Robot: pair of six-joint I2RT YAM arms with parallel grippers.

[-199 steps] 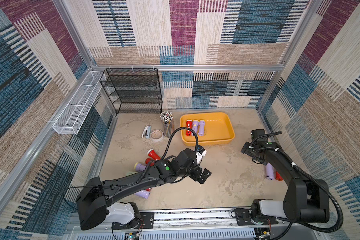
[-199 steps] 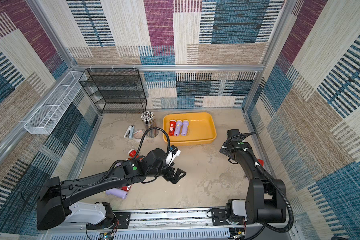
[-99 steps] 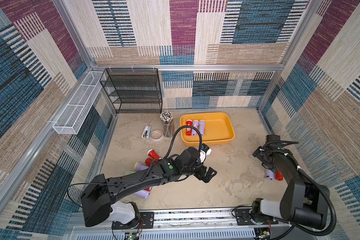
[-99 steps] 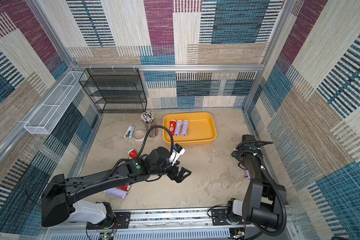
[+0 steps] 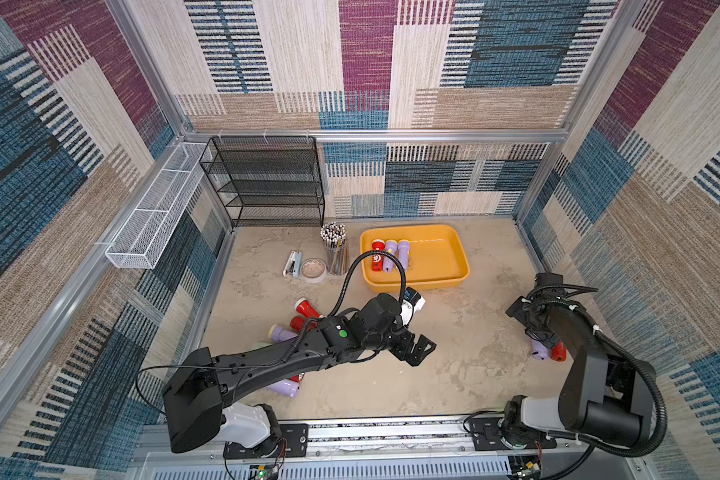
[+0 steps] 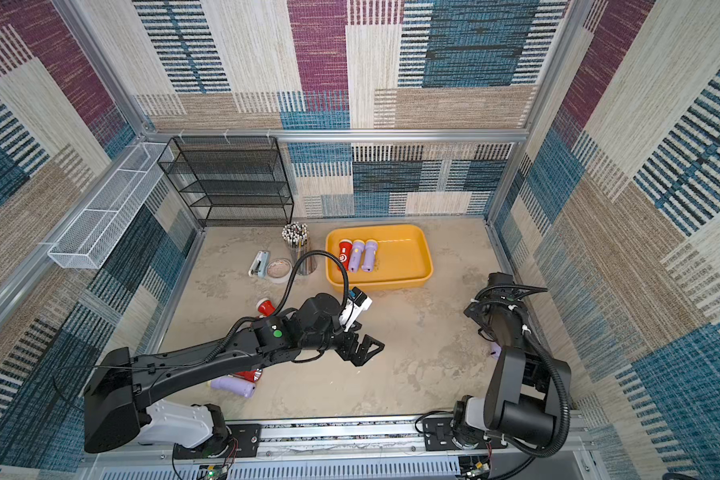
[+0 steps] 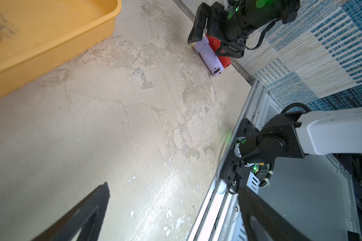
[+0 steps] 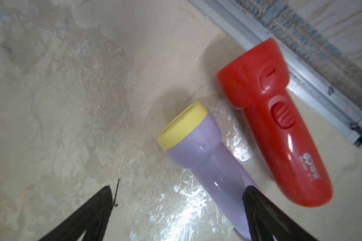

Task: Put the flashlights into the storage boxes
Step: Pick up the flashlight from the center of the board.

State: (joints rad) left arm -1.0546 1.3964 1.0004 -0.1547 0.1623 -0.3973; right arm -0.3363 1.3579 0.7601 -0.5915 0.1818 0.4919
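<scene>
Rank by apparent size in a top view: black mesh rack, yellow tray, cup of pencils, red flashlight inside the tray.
Largest to smallest, in a top view:
1. black mesh rack
2. yellow tray
3. cup of pencils
4. red flashlight

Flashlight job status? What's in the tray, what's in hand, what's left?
Done: three flashlights lie in the yellow tray. In hand: nothing. Both grippers are open, the left gripper over bare table, the right gripper close above a lavender flashlight lying beside a red flashlight. Left: that pair, plus loose flashlights by the left arm, some hidden under it, so the count is unclear.
</scene>
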